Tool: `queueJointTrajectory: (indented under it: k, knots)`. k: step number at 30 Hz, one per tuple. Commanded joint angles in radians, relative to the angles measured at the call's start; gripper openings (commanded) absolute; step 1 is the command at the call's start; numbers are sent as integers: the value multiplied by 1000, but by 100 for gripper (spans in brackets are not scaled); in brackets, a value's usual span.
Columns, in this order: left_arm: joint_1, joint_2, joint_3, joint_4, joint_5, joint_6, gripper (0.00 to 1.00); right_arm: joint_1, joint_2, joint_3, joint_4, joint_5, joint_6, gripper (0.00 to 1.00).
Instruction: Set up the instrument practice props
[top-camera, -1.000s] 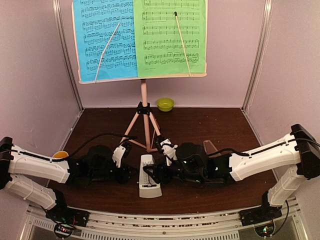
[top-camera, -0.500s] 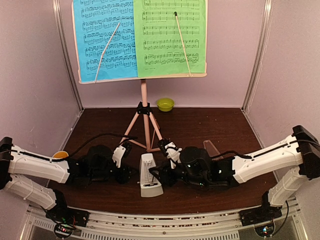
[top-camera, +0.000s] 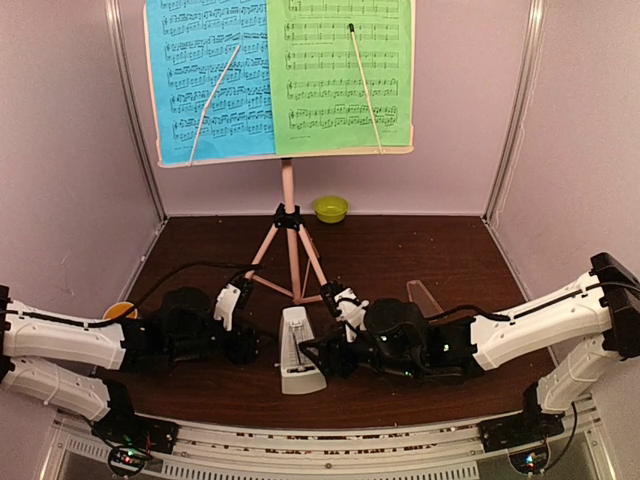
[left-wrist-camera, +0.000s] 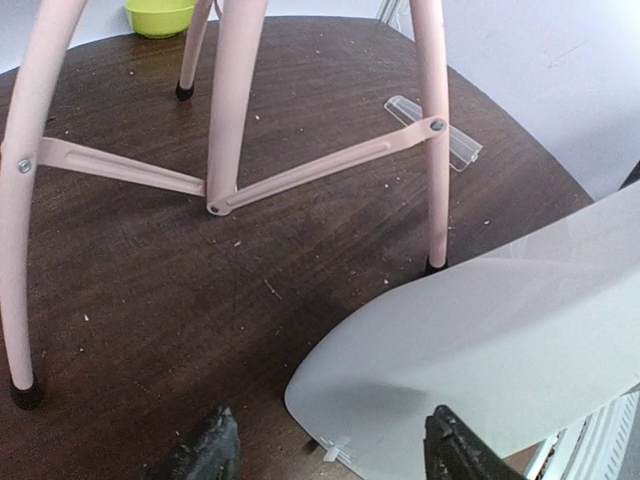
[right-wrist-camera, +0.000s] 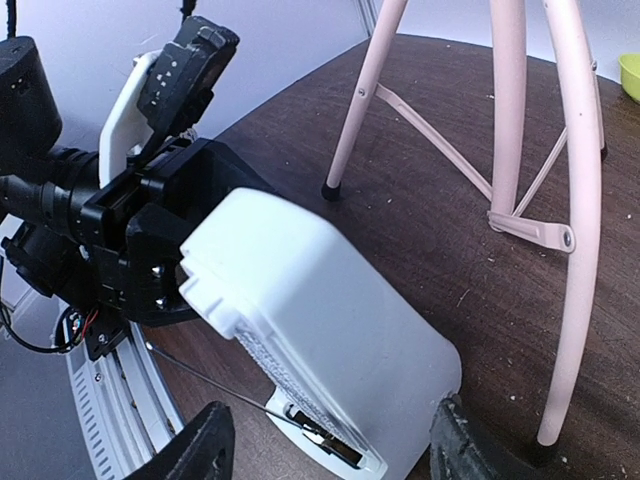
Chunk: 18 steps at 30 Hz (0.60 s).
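A small white pyramid-shaped metronome (top-camera: 297, 345) stands upright just before the pink perforated-metal music stand's (top-camera: 288, 190) tripod legs, left gripper (left-wrist-camera: 330, 455) and right gripper (right-wrist-camera: 335, 450) flanking it, jaws open; the left is best drawn straight back without nudging it

a robot lab test booth is indicated: a dark wooden desk (top-camera: 420, 250) is enclosed by plain lilac walls (top-camera: 60, 150) and aluminium posts (top-camera: 135, 110), with a mounting rail (top-camera: 330, 445) fixed along the near edge

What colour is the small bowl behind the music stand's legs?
The bowl is lime green, seen best in the top external view.
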Motion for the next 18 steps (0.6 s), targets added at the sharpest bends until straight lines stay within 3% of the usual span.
queueJointTrajectory:
  k: [1, 3, 9, 18]
  knots:
    - [0, -62, -31, 16, -47, -23, 68, 11, -9, 32, -44, 95, 48, 67]
    - [0, -94, -37, -2, -62, -28, 70, 12, -23, 23, -51, 122, 60, 68]
    - [0, -171, -61, -41, -104, -44, 77, 30, -39, 34, -59, 90, 11, 81]
    - [0, -194, -59, -66, -113, -50, 78, 72, 40, 141, -81, 161, -8, 85]
